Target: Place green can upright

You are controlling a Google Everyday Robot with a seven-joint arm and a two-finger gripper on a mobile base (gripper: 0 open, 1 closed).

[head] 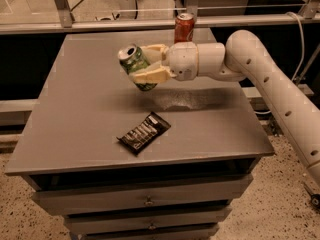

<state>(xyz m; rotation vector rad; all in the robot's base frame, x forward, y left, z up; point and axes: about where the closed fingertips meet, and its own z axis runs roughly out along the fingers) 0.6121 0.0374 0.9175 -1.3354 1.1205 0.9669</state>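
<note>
Green can point(135, 65) sits clamped between the two cream fingers point(150, 76) of the gripper point(140, 64), clear of the bench point(75, 109). Note that the can is tilted, with its silver top facing up and to the left of the view. The arm point(270, 84) reaches in from the right. Beyond the gripper's wrist you see a red soda can point(184, 27) standing upright. Nearer the camera than the gripper, a dark snack wrapper point(144, 132) lies flat.

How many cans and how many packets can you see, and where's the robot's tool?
Cans: 2, the green can, held tilted in the tool above the table, and the red can standing at the back edge.
Packets: 1, the dark packet lying near the front.
Total: 3.
</note>
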